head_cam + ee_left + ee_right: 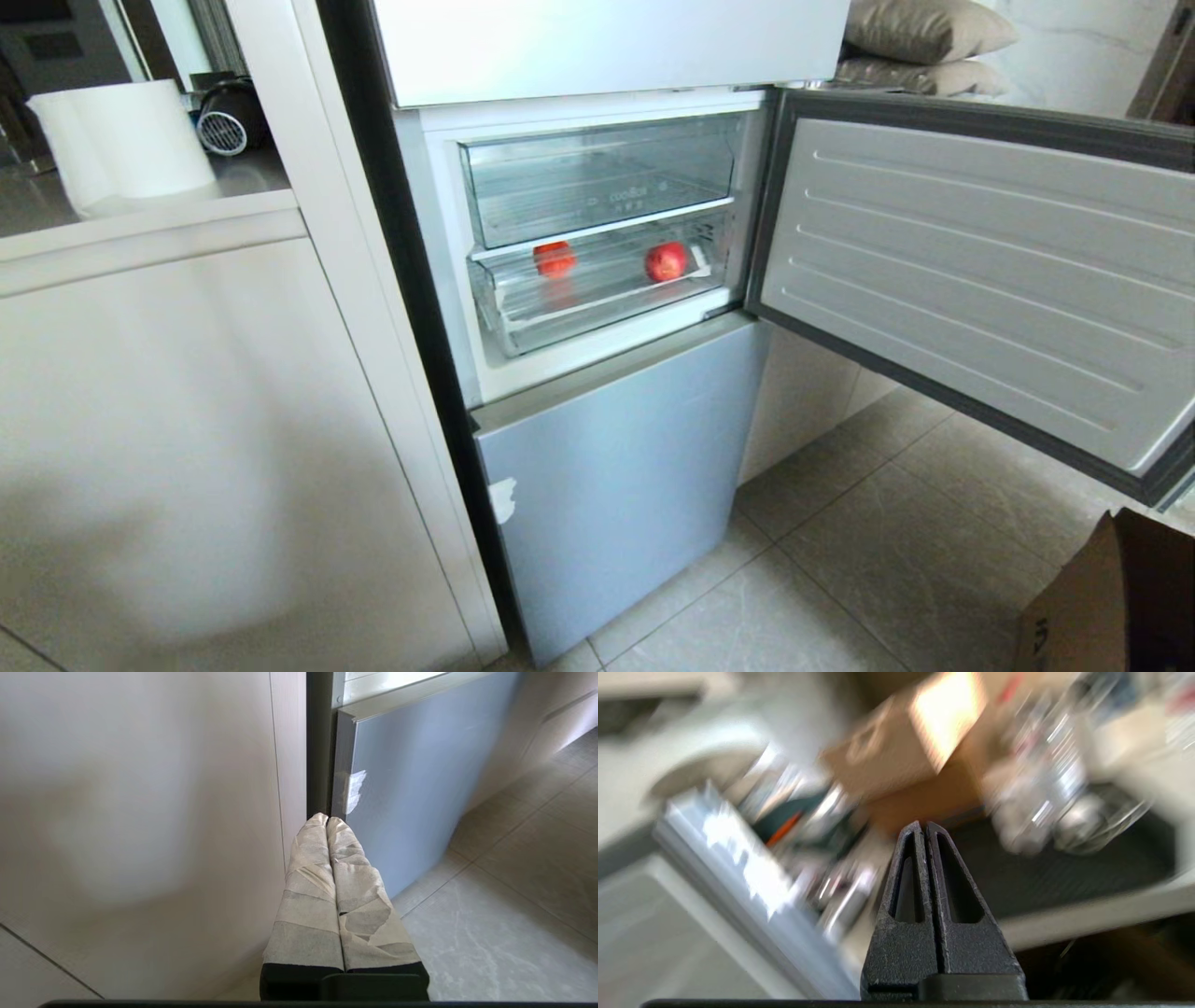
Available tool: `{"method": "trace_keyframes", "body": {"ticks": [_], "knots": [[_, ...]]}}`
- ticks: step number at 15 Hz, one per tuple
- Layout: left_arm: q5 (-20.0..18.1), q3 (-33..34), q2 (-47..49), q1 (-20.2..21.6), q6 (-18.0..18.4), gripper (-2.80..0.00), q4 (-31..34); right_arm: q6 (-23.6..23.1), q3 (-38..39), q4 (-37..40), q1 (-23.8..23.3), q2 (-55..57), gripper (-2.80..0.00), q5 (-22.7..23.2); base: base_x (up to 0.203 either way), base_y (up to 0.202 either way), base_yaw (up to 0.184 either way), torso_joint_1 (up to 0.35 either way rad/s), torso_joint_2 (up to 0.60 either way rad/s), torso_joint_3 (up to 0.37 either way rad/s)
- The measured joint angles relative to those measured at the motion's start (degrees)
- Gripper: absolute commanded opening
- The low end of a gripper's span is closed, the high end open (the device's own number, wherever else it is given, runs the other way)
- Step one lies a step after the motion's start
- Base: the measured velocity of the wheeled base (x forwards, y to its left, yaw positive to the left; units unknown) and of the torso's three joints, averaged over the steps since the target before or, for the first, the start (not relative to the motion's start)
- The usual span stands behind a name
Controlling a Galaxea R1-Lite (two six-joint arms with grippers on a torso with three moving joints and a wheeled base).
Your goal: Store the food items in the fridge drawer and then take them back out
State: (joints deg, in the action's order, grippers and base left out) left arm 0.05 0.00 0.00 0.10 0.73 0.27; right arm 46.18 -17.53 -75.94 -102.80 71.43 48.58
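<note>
Both fingers (pixel 327 823) (pixel 923 828) pressed together, empty; tiled floor (pixel 896 551) beneath open fridge

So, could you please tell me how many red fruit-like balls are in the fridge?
2: one orange-red ball at the clear lower drawer's left, one red ball at its right. None visible elsewhere.

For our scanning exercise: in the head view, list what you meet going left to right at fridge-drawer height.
White cabinet panel → orange-red lumpy ball in the clear ribbed plastic drawer → redder round ball → open grey-framed fridge door.
</note>
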Motion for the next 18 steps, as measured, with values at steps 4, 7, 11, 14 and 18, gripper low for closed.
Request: {"method": "trace_keyframes", "body": {"ticks": [4,7,11,14,18], "knots": [[0.00,0.00,0.00,-0.07,-0.01,-2.80,0.01,1.68,-6.33,10.77,8.21,6.22,-2.80,-0.33,0.000,0.000,0.000,0.000,0.00,0.000],[-0.02,0.00,0.00,-0.05,-0.02,-2.80,0.02,2.56,-16.93,26.18,15.35,10.06,-2.80,-8.68,0.000,0.000,0.000,0.000,0.00,0.000],[0.00,0.00,0.00,-0.06,-0.02,-2.80,0.02,6.52,-28.51,31.32,22.53,16.93,-2.80,-10.52,0.000,0.000,0.000,0.000,0.00,0.000],[0.00,0.00,0.00,0.00,0.00,-2.80,0.02,8.80,-35.00,31.43,28.75,21.75,-2.80,-10.52,0.000,0.000,0.000,0.000,0.00,0.000],[0.00,0.00,0.00,0.00,0.00,-2.80,0.02,9.95,-42.10,31.20,35.98,26.74,-2.80,-10.46,0.000,0.000,0.000,0.000,0.00,0.000]]}}
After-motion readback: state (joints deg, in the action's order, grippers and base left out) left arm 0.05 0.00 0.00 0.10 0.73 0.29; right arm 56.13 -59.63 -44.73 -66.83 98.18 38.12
